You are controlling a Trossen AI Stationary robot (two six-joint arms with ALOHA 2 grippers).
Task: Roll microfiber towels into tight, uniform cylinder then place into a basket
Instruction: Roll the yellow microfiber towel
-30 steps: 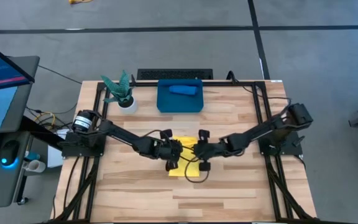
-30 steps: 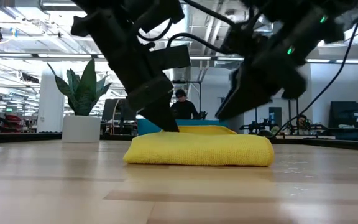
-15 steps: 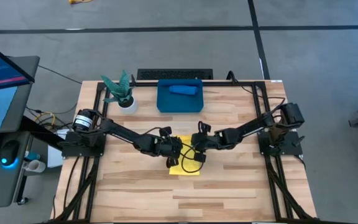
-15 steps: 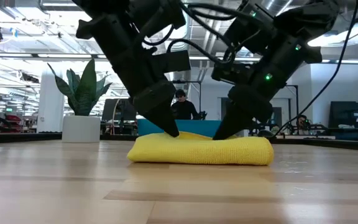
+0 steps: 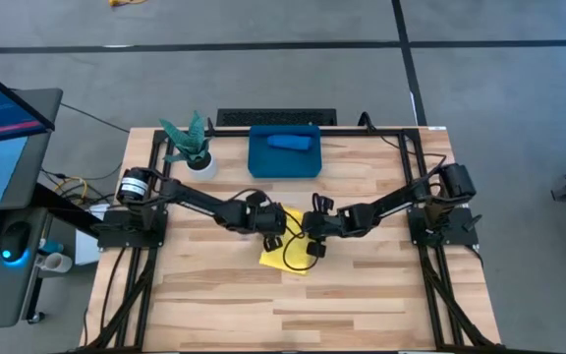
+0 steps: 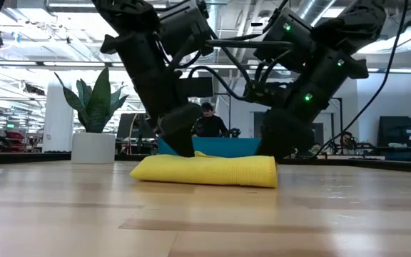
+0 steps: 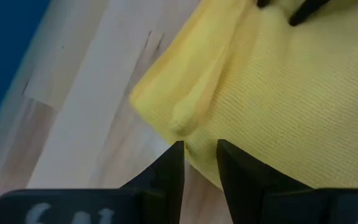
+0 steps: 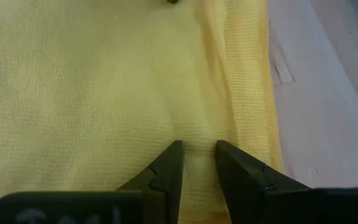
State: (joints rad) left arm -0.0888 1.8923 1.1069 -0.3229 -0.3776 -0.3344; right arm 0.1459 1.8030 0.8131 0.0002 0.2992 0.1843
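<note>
High view: yellow towel (image 5: 285, 252) sits mid-tabletop, skewed, long axis running diagonally from near the tabletop centre toward the front edge. Left gripper (image 5: 272, 229) and right gripper (image 5: 309, 236) both sit at its far edge, left one at the far-left corner, right one at the far-right side, just beside each other. Basket (image 5: 260, 162) is at the back edge, well apart, straight beyond the towel; blue towel (image 5: 290, 142) already lies in it, rolled. Plant pot (image 5: 201, 163) stands left of the basket, off the direct path.

Low view: yellow towel (image 6: 205, 170) looks like a flat fold, not yet a tight cylinder. Both grippers come down onto its back edge; arm cables hang between them. Basket (image 6: 220, 146) is right behind.

Left wrist view: left gripper (image 7: 199, 167) has fingers narrowly apart, straddling the towel's corner edge; looks like a pinch on the hem.

Right wrist view: right gripper (image 8: 197, 163) has fingers narrowly apart, resting over the flat cloth in from the side edge, not pinching it.

Judgement: roll axis should run across the grippers; skew needs correcting first.
</note>
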